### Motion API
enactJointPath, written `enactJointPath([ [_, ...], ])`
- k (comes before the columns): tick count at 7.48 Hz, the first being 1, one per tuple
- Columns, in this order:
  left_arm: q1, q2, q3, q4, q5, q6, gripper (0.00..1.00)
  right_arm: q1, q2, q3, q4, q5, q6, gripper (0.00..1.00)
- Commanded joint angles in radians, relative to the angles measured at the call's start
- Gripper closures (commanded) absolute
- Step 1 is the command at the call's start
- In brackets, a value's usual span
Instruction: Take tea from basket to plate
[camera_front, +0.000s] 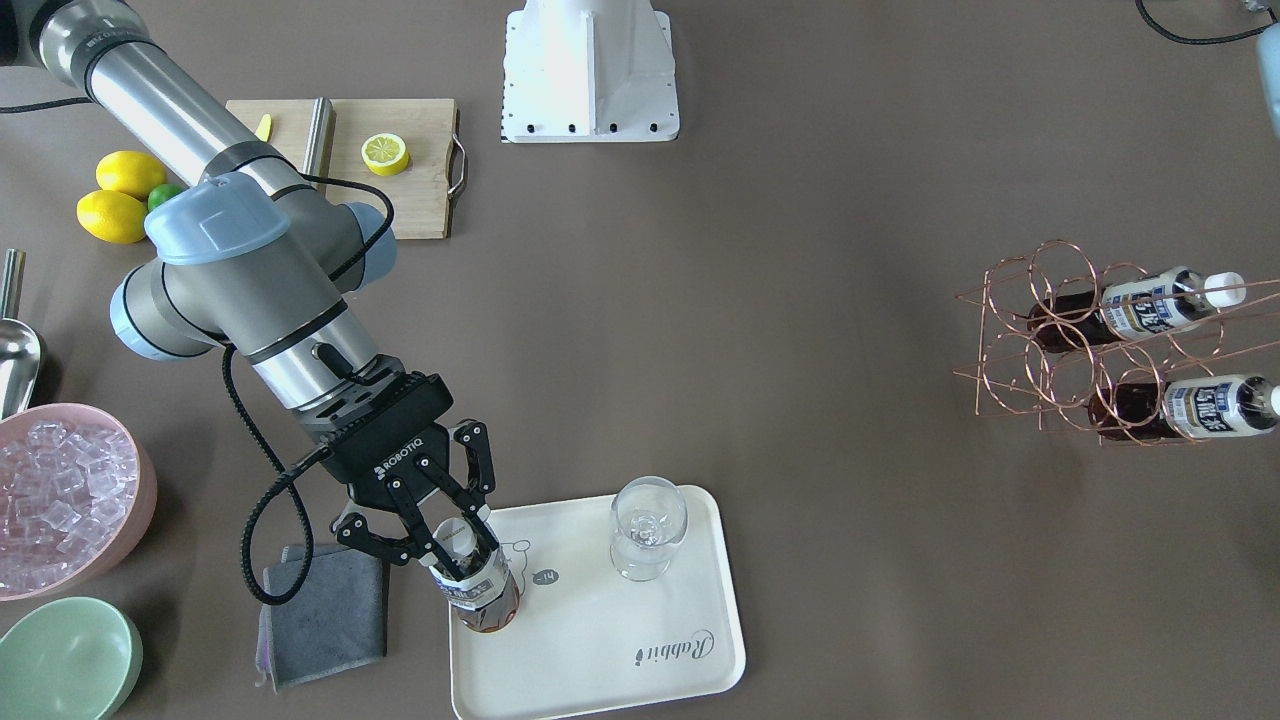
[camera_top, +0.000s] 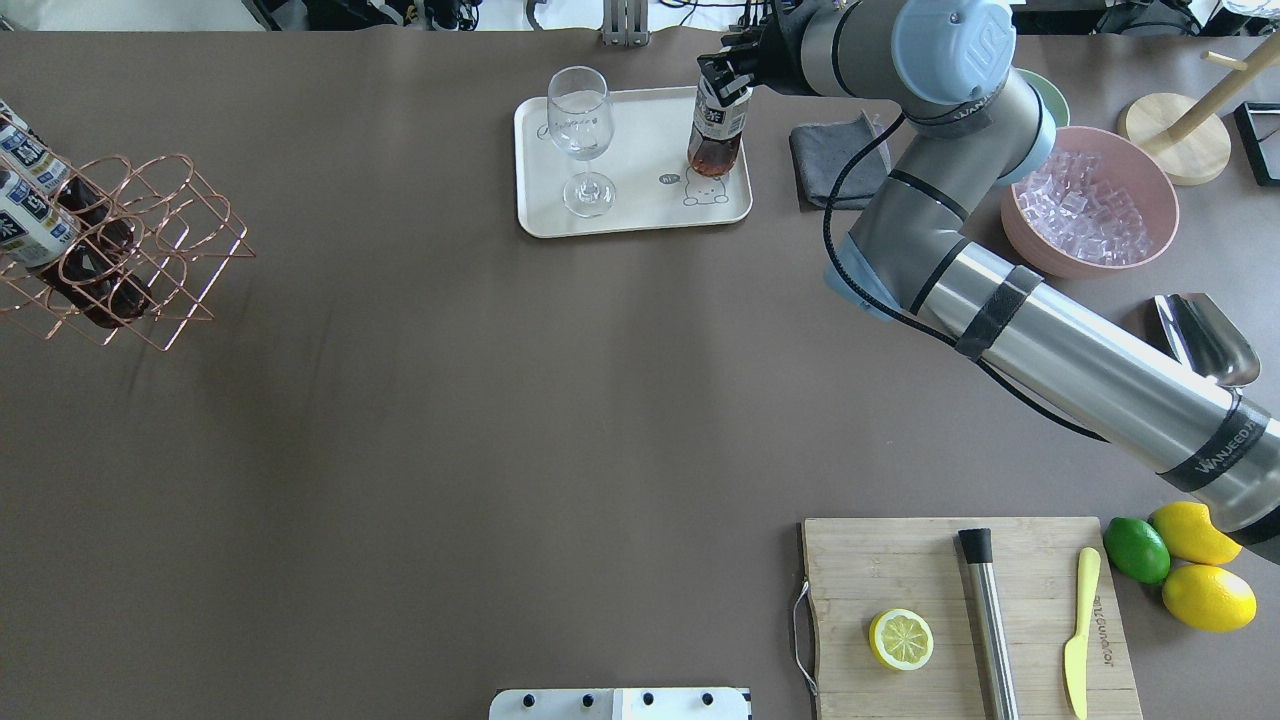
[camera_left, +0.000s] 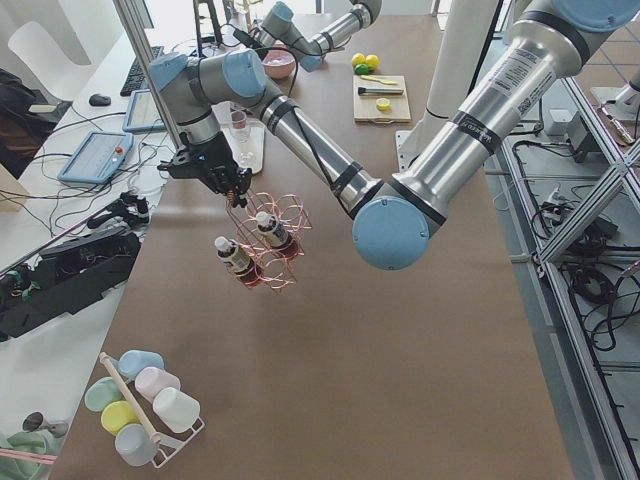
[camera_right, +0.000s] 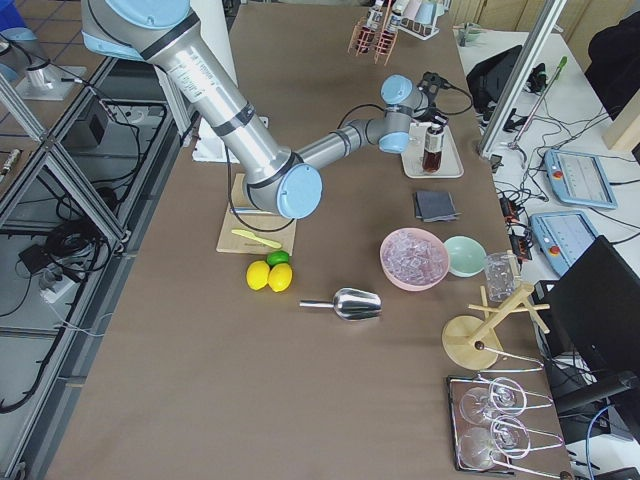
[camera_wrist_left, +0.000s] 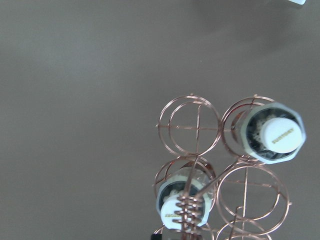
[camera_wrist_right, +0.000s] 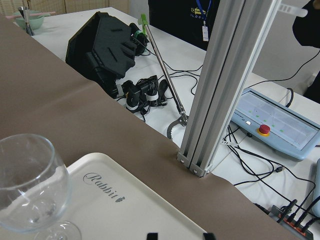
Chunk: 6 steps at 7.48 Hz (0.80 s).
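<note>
Right tool (camera_front: 455, 540) clamped on the tea bottle (camera_front: 485, 595), which stands upright on the tray (camera_front: 600, 620), on the robot's right of the glass (camera_front: 648, 525) — the placing looks nearly done, so next it should let go and lift clear. Left tool (camera_left: 232, 190) sits at the basket (camera_front: 1010, 350), far left; I cannot tell its grip. Readable — "ROBOTIQ", "Rabbit", "SUNTORY" on a cap (camera_wrist_left: 283, 136)

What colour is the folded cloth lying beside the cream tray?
Dark grey. The folded cloth beside the cream rectangular tray shows best in the exterior front-facing view.
</note>
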Motion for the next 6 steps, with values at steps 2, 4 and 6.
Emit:
enactJointPath([
  [2, -0.029, -0.019, 0.129, -0.094, 0.053, -0.002, 1.00, -0.009, 0.006, -0.003, 0.000, 0.010, 0.059, 1.00],
  [4, -0.090, -0.017, 0.190, -0.206, 0.053, -0.112, 1.00, -0.014, 0.004, -0.001, -0.001, 0.010, 0.061, 0.73],
  [6, -0.092, -0.017, 0.253, -0.311, 0.055, -0.199, 1.00, -0.018, 0.006, -0.001, 0.000, 0.010, 0.062, 0.00],
])
